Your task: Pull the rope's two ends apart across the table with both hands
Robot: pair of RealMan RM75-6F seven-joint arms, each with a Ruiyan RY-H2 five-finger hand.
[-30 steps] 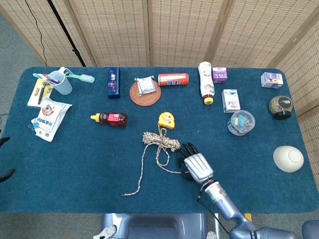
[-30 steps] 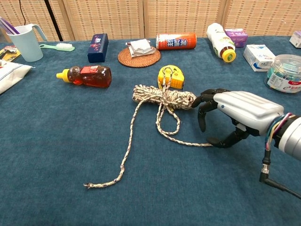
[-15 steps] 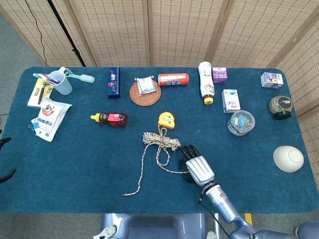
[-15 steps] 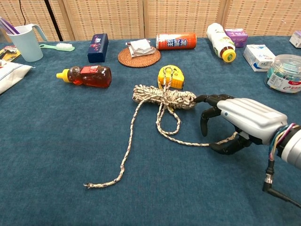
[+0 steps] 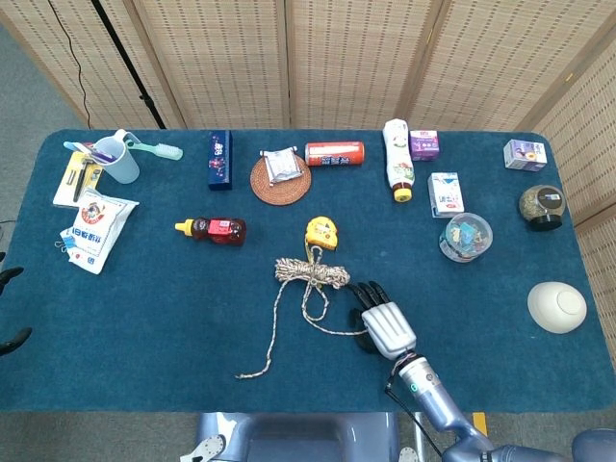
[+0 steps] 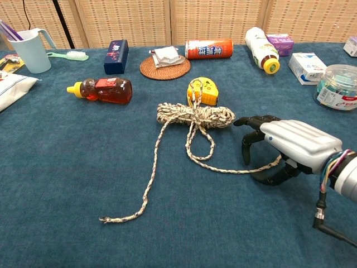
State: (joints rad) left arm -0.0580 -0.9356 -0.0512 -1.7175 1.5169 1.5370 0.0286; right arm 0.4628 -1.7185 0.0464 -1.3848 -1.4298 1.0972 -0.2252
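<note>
Rope point(image 6: 192, 120) end under right hand point(image 6: 284, 148)

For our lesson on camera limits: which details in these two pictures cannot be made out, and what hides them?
- Rope end at the right robot hand: the palm covers it in both views, so the grip is unclear.
- Left robot hand: head view shows only dark tips at the left edge; chest view misses it.
- Box: cut by the chest view's right edge.
- Labels: too small to read.

Bare table point(image 6: 72, 167) left of rope point(image 6: 192, 115); tape measure point(image 6: 202, 89) crowds behind.
</note>
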